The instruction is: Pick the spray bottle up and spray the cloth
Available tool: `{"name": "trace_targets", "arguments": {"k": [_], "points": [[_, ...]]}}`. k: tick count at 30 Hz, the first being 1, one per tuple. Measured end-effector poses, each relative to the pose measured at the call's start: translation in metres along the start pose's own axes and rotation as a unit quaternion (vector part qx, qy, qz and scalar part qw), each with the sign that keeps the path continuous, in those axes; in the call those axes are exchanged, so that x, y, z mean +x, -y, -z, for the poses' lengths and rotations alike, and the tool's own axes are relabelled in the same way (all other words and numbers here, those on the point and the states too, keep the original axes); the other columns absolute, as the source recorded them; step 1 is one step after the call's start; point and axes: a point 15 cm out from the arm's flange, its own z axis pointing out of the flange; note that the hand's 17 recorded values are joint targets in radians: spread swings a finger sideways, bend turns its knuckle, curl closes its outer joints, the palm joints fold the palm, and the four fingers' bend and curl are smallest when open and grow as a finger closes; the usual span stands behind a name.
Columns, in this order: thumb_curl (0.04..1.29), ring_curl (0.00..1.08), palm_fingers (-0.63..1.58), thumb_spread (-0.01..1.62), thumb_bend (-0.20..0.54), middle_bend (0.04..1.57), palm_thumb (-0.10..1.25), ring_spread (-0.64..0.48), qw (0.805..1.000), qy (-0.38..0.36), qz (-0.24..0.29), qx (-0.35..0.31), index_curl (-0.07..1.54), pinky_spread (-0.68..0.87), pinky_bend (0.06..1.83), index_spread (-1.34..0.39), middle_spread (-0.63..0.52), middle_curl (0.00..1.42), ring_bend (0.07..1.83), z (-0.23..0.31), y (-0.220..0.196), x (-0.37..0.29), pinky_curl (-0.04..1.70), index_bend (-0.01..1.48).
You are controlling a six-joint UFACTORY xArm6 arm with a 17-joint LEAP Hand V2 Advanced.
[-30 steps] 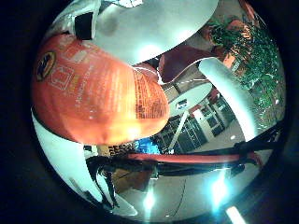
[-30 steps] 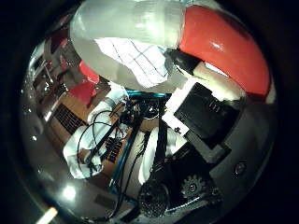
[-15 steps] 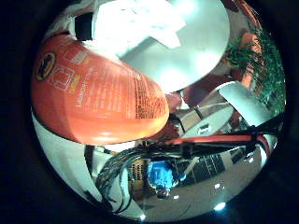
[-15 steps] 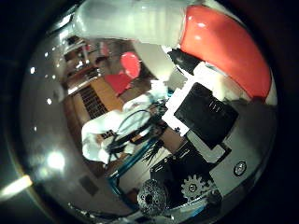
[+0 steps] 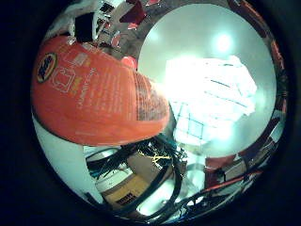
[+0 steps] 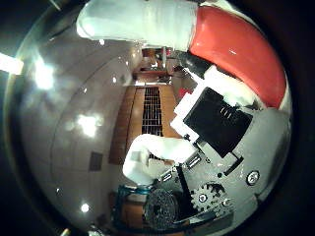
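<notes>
The spray bottle's orange labelled body [image 5: 89, 89] fills much of the little finger side palm view, close against the palm. Its white neck [image 6: 138, 20] and red spray head [image 6: 236, 49] show in the thumb side palm view. My right hand [image 6: 226, 128] is shut on the bottle, with black and white finger parts lying right against the spray head. A white cloth [image 5: 212, 89] with thin checked lines lies on a round white table [image 5: 188, 33], beyond the bottle's body and away from it.
A cardboard box [image 5: 127, 184] and dark stands lie beside the table in the little finger side palm view. The thumb side palm view shows a grey surface with bright lights [image 6: 79, 123] and a wooden slatted strip [image 6: 148, 103].
Both views have swung round with the hand. The cloth on the white table now shows larger and more central in the little finger side palm view. The bottle has kept its place against the palm.
</notes>
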Motion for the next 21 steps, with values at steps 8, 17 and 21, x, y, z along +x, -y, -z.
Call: {"name": "trace_targets", "arguments": {"k": [8, 17, 21], "points": [[0.77, 0.58, 1.20, 0.98, -0.013, 1.36, 1.04, -0.15, 0.997, 0.010, 0.064, 0.031, 0.72, -0.21, 1.04, -0.20, -0.09, 0.59, 1.47, -0.047, 0.003, 0.043, 1.24, 1.14], [0.79, 0.58, 1.20, 0.95, -0.017, 1.36, 1.02, -0.15, 0.987, -0.063, 0.135, 0.059, 0.72, -0.21, 1.03, -0.20, -0.07, 0.59, 1.47, -0.073, 0.019, 0.108, 1.24, 1.15], [0.79, 0.58, 1.20, 0.94, -0.015, 1.36, 1.02, -0.15, 0.988, -0.067, 0.127, 0.049, 0.72, -0.21, 1.02, -0.20, -0.07, 0.59, 1.47, -0.082, 0.019, 0.129, 1.24, 1.15]]}}
